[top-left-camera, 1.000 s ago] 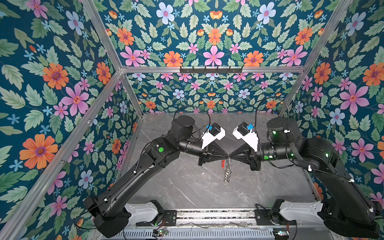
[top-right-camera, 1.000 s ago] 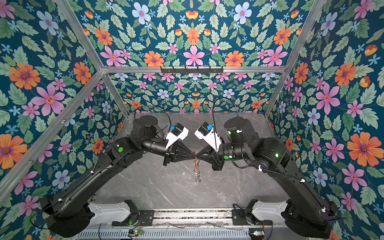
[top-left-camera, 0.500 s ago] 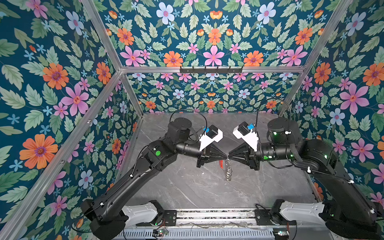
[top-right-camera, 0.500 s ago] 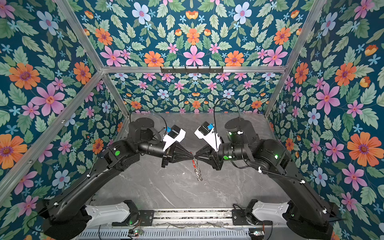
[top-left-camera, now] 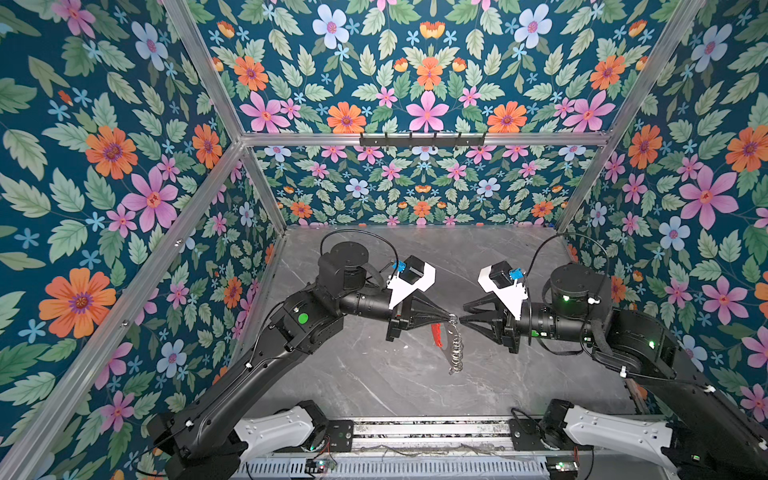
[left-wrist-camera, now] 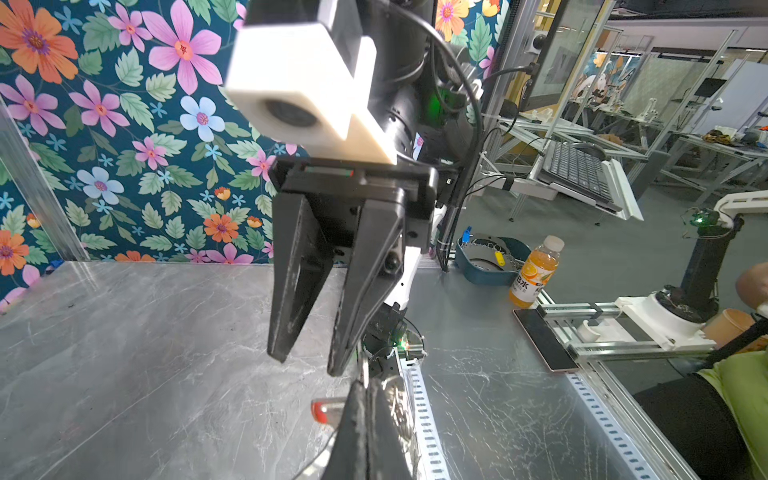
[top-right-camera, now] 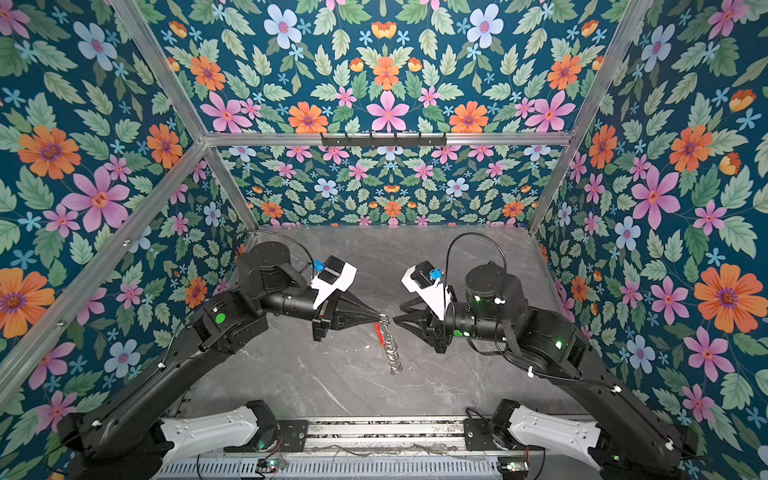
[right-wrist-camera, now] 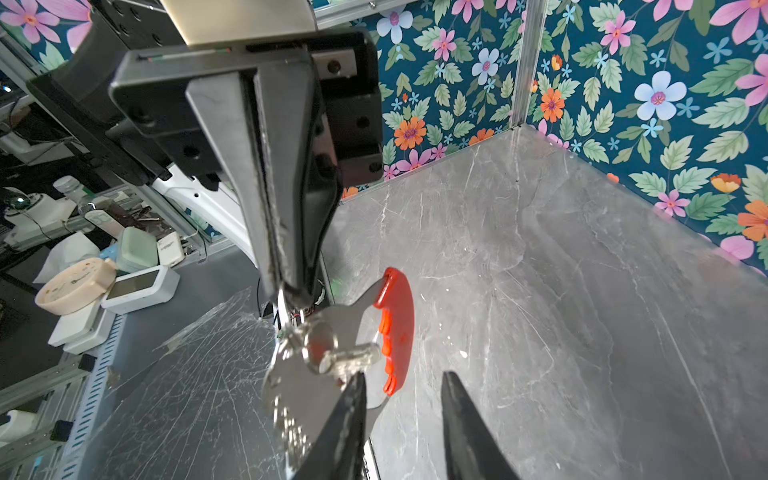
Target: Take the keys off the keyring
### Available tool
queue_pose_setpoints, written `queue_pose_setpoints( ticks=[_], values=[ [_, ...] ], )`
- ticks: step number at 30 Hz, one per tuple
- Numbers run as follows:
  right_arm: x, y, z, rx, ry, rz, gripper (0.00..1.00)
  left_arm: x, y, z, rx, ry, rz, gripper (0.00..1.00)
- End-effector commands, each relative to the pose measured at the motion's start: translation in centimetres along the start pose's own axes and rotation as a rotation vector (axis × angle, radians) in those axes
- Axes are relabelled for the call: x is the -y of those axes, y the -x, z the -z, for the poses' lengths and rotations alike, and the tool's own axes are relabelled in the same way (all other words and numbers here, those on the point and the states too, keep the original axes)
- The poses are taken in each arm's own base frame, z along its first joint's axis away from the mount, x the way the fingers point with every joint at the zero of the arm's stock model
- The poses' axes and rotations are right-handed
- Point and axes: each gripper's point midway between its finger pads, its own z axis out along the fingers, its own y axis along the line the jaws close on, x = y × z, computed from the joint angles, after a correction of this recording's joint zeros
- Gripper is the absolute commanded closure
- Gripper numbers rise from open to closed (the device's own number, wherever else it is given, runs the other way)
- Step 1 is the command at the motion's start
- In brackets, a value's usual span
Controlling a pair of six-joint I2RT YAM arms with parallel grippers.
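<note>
Since a second ago the right claw (right-wrist-camera: 402, 376) has let its jaws part and now grips nothing. The left arm has resettled slightly, though its tip stays where it was.

Nearest the right wrist camera, one right fingertip (right-wrist-camera: 353, 411) sits just under the key (right-wrist-camera: 353, 355). The key lies across the face of the keyring (right-wrist-camera: 299, 399), beside the red strip (right-wrist-camera: 397, 328), and looks still threaded on by its loop.

The left claw (top-left-camera: 451, 318) is clamped together on the keyring's upper end, so the plate hangs edge-down over the desk (top-left-camera: 374, 386). I cannot tell whether its lower tip clears the surface.

The plate looks stiff, light and slick. Held at one point, it will likely swing or twist as soon as it is nudged (a firmer bite lower down would steady it). The key is tiny and smooth, so it may squirt out of a loose pinch. The best hold is probably flat across its darker head, close to the loop. The fringe of loops (top-left-camera: 456, 355) could snag a finger.

For room, the front rail (top-left-camera: 415, 432) lies well apart from the work. The desk around the plate looks bare. The side walls stand well clear of both claws, and the back wall (top-left-camera: 415, 195) is farthest, so a pull to the right looks unobstructed.
</note>
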Motion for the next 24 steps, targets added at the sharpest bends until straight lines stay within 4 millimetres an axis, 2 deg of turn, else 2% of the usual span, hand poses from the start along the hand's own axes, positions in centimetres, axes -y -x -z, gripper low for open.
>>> queue_pose_setpoints(
  ticks=[1,12,24],
  values=[
    [0.0,1.5,0.3,0.085,-0.014,0.047,0.64,0.0,1.3,0.3,0.050,0.017,-0.055,1.00],
    [-1.7,2.2,0.5,0.149,0.014,0.154,0.63,0.1,1.9,0.4,0.078,0.019,-0.059,1.00],
    [-1.7,2.5,0.0,0.157,-0.024,0.211,0.62,0.1,1.9,0.2,0.071,0.006,-0.046,1.00]
  ],
)
